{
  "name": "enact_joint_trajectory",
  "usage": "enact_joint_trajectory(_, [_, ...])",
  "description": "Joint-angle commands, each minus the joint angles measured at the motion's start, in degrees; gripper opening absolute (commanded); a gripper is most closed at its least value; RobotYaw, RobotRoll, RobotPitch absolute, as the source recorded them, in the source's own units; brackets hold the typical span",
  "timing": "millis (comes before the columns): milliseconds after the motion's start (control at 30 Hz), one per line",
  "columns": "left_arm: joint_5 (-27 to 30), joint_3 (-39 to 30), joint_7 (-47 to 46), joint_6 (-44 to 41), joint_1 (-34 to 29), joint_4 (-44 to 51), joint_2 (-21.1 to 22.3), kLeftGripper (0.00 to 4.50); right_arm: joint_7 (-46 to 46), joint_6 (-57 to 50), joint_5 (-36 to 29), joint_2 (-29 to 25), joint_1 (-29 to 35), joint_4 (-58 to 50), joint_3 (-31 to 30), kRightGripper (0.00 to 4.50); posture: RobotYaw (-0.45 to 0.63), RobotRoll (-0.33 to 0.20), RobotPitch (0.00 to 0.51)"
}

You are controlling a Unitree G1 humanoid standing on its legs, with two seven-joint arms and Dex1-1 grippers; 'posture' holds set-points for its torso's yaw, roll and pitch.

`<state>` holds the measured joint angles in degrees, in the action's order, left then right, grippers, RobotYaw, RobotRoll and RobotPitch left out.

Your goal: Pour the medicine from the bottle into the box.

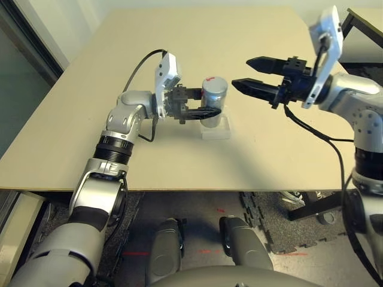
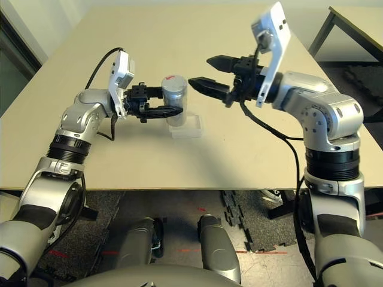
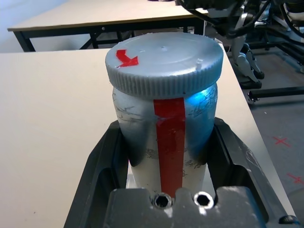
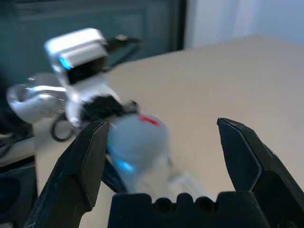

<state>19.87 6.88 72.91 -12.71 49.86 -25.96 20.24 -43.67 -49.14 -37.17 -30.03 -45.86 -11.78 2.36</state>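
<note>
The bottle (image 1: 214, 98) is held upright above mid-table, white-grey with a red stripe (image 3: 170, 137) and its grey screw cap (image 3: 164, 61) on. My left gripper (image 1: 206, 113) is shut on the bottle's body, one finger on each side. The clear box (image 1: 216, 130) lies on the table directly under and in front of the bottle. My right gripper (image 1: 254, 75) hovers open just to the right of the cap, fingers pointing at the bottle (image 4: 137, 142) with nothing between them. The medicine is hidden.
A bare stretch of the tan table (image 1: 251, 36) lies behind the bottle. Its front edge (image 1: 179, 190) runs below the arms. A second table (image 3: 104, 19) and a dark frame (image 2: 353, 30) stand off to the right.
</note>
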Motion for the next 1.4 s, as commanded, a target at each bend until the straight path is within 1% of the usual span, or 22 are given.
enact_joint_trajectory(33, [-0.8,0.1,0.4,0.7,0.8,-1.1,-0.1,2.51,-0.3,0.4,0.9,0.7,-1.1,-0.8,-2.9,4.50,-0.19,0.000,0.096])
enact_joint_trajectory(267, [-0.7,0.1,0.1,0.6,0.8,-0.9,-0.4,2.51,-1.8,3.0,4.1,1.2,-2.2,1.1,-6.7,4.50,-0.18,0.000,0.098])
enact_joint_trajectory(367, [-0.6,0.1,-0.1,0.4,0.4,-0.2,-0.4,2.51,-2.2,5.2,7.1,1.1,-2.9,3.4,-8.3,4.50,-0.17,0.000,0.098])
enact_joint_trajectory(500, [-0.6,0.1,-0.5,0.3,0.2,0.1,-0.5,2.51,-2.2,6.9,9.1,2.1,-4.2,6.3,-9.0,4.50,-0.17,0.000,0.097])
enact_joint_trajectory(700, [-0.4,0.0,-0.8,0.1,0.0,0.6,-0.5,2.51,-2.6,8.0,10.5,3.0,-4.4,8.3,-9.0,4.50,-0.16,0.000,0.098])
enact_joint_trajectory(967, [-0.4,-0.1,-0.8,0.1,-0.3,0.7,-0.3,2.51,-2.3,6.2,9.2,3.3,-3.6,7.0,-6.6,4.50,-0.17,0.000,0.101])
enact_joint_trajectory(1133, [-0.5,-0.1,-0.7,0.4,-0.2,0.2,-0.3,2.51,-1.8,3.8,7.1,2.0,-2.3,4.9,-3.9,4.50,-0.17,0.000,0.101])
enact_joint_trajectory(1400, [-0.6,-0.2,-0.6,0.8,0.1,-0.7,-0.4,2.51,-1.1,1.5,4.8,-2.0,0.0,3.2,0.0,4.50,-0.18,0.000,0.102])
